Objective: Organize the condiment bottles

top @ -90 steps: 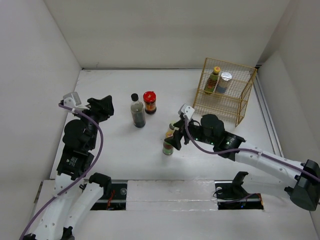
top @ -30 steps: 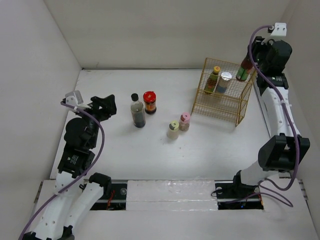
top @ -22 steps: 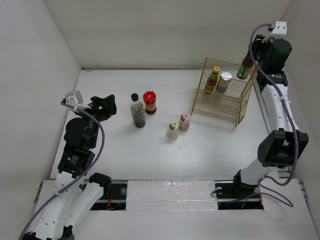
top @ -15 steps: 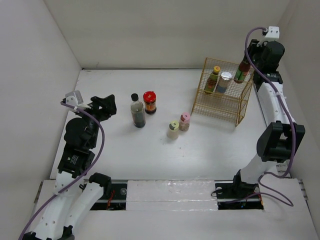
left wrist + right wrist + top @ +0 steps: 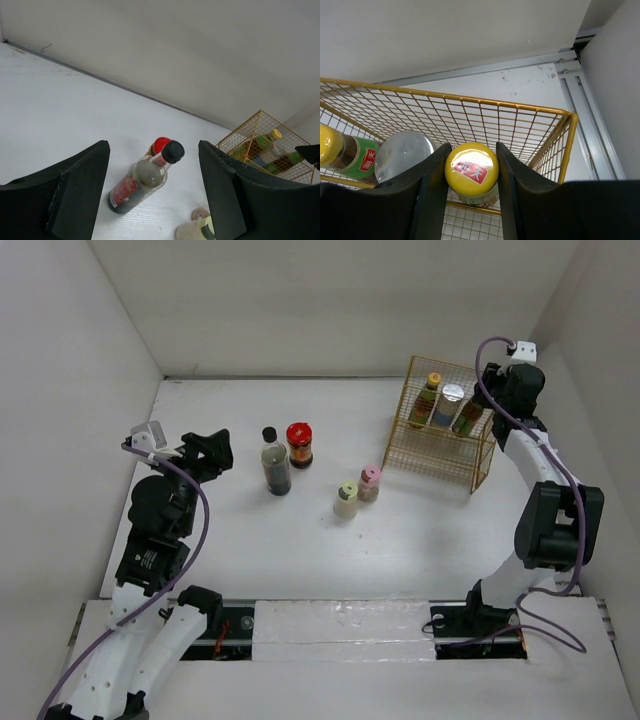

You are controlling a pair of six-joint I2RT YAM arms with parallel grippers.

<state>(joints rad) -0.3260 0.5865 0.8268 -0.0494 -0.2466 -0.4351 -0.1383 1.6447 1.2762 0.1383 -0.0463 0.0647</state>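
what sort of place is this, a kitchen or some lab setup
Probably a robot lab cell, not a kitchen: a white table boxed in by plain white walls, with the left arm and right arm bolted at its near edge.

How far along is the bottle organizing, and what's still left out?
Done: a green-labelled bottle and the silver-lidded jar stand in the gold wire basket. In hand: the right end effector is shut on a second green-labelled bottle, in the basket beside the jar. Left on the table: the tall dark bottle, red-lidded jar, yellow-capped shaker and pink-capped shaker.
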